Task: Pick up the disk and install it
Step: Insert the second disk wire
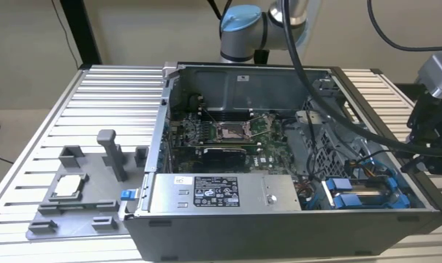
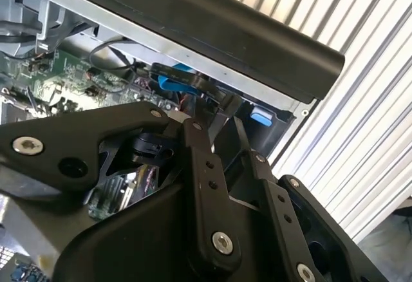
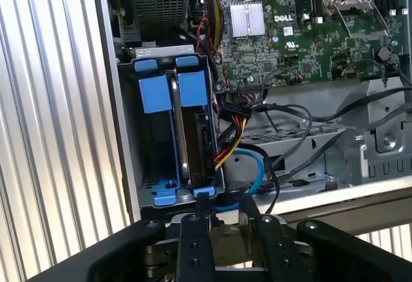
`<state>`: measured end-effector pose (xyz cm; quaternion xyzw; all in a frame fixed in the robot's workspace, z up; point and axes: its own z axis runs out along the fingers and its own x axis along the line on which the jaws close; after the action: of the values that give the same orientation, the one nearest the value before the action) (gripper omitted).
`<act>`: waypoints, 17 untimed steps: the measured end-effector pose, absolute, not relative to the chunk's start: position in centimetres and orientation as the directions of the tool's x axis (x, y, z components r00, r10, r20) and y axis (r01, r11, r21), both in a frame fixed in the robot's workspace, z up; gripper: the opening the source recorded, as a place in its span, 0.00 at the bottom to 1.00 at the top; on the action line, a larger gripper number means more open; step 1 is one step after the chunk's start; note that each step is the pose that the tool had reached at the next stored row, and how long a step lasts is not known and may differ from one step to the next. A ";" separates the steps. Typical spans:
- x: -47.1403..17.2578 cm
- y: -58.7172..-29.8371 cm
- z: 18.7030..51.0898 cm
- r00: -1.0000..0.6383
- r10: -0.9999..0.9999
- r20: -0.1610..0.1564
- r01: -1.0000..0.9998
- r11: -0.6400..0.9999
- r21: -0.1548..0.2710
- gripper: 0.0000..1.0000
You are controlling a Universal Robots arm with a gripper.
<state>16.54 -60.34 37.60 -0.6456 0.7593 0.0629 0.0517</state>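
tool (image 1: 430,143) sits at the exterior view's right, outside the open pc case (image 1: 279,224), just beside its right wall near the drive bay. its black linkage fills the foreground in both wrist views; cannot tell how far its fingers are parted, and nothing shows in its grip.

disk (image 3: 190,137) is in the drive cage (image 3: 168,121) at the case's corner, standing on edge in its blue carrier, blue tabs at both ends. in the exterior view the same blue carriers (image 1: 367,193) show in the case's lower right corner, next to the power supply (image 1: 224,193) with its black-and-white label.

motherboard (image 1: 235,131) with the bare cpu socket lies mid-case. bundle of red/yellow/black wires and a blue sata cable (image 3: 248,166) run just beside the cage.

on the ribbed metal surface (image 1: 104,93), at the exterior view's left, a grey fixture tray (image 1: 82,203) holds a small square silver chip (image 1: 67,185). well apart from the tool.
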 end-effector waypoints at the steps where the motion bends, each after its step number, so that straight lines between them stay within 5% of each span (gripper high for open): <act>1: 16.5 -60.3 37.6 -0.157 -0.975 -0.160 -0.988 0.155 0.029 1.00; 17: 16.7 -60.4 37.6 -0.139 -0.977 -0.160 -0.990 0.136 0.029 1.00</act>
<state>16.75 -60.38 37.58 -0.6540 0.7521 0.0635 0.0511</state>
